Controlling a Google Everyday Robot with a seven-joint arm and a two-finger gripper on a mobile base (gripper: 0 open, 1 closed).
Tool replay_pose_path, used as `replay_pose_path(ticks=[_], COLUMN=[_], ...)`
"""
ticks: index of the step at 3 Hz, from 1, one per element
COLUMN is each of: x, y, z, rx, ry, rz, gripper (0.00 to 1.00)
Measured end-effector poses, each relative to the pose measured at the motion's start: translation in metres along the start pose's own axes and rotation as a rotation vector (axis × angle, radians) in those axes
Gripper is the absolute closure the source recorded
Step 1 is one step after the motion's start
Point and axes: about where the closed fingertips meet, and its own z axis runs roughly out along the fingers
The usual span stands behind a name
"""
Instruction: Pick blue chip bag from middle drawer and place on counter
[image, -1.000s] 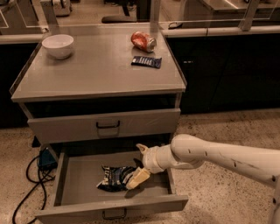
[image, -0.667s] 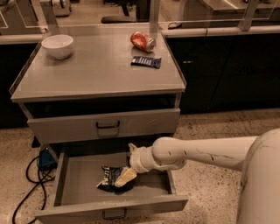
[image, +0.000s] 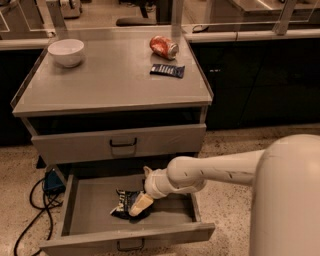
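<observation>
Down in the open middle drawer (image: 172, 210), left of centre on its floor, you have the blue chip bag (image: 121, 203): crumpled, dark, with white patches, lying flat. It sits where it sat a second ago; no lift, no slide that you can make out.

Tool (image: 141, 204): its pale tan tip lies on the right part of the bag, touching it. The tool is released, not clenched on the foil. Compared with a second ago the tip has crept slightly left, further over the bag.

Arm (image: 215, 169): reaches in from the right, over the drawer's right wall, wrist angled down and left. It has swung leftward since the earlier pictures. The big white link (image: 287, 200) now fills more of the lower right corner than a second ago.

Drawer: pulled fully out, same position as before. Above it the upper drawer front (image: 120, 144) is closed.

Table (image: 115, 82): unchanged. White bowl (image: 66, 51) at the back left; crushed red can (image: 163, 46) on its side at the back right; small flat navy wrapper (image: 167, 70) just in front of the can.

Floor: dark cables (image: 32, 202) and a blue object (image: 52, 181) left of the drawer, as before.
</observation>
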Motion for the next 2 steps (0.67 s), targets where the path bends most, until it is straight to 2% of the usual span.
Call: replay_pose_path(ticks=[1, 2], x=[0.019, 0.051], y=[0.006, 0.028], z=[0.036, 0.081], rx=[-0.039, -0.029], ry=[0.031, 0.034], rz=[0.005, 0.048], gripper=[0.00, 0.00])
